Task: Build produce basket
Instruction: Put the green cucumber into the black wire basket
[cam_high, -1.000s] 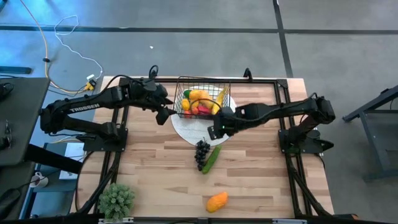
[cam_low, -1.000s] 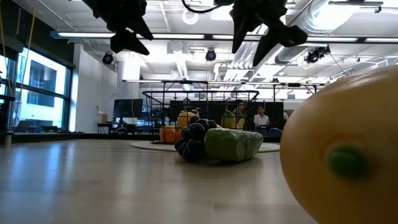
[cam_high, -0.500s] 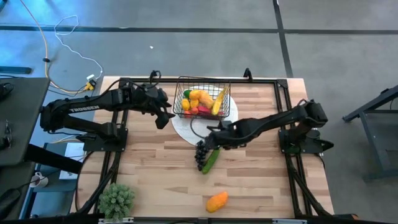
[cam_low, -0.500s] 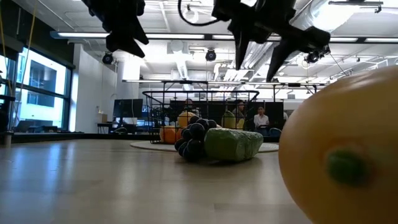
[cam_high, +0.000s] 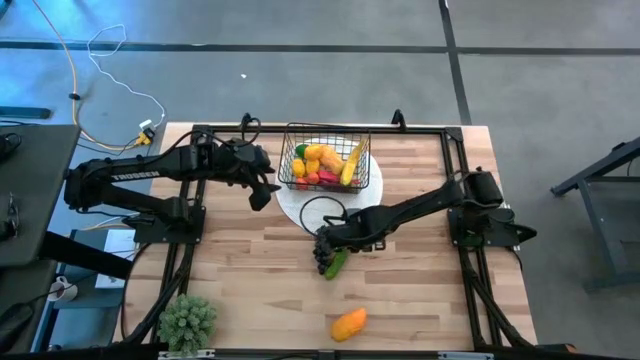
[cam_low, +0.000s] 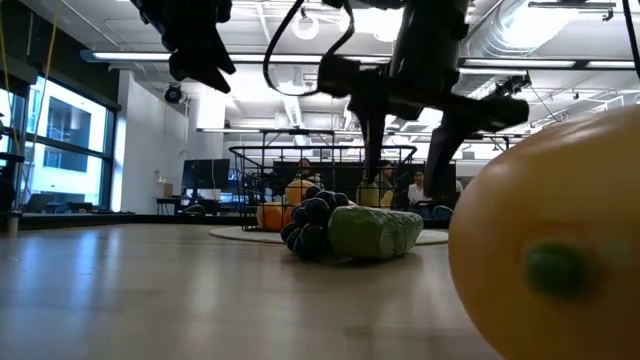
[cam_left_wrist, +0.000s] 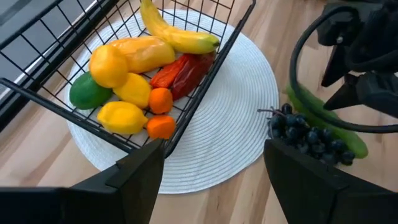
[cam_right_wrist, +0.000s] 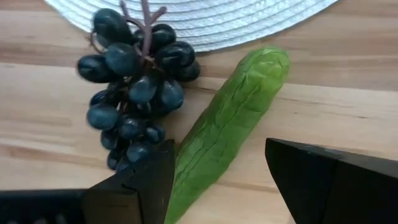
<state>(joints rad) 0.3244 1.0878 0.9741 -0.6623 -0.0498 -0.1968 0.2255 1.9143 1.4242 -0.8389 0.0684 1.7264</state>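
High view: right claw (cam_high: 327, 243) over cucumber (cam_high: 337, 264) (open).

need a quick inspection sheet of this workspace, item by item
surface: light wooden table, round white plate at the back
job's things: black wire basket on the plate, holding banana, red chilli, lemons, lime and small orange fruits; grapes and cucumber lie side by side on the wood by the plate's edge; mango alone near the front edge
clutter: potted plant at the front left corner
grippers: left gripper open, beside the basket; right gripper open, over the cucumber
cables: yellow and white cables on the floor behind the table
surroundings: grey floor; people far behind the table in the low view
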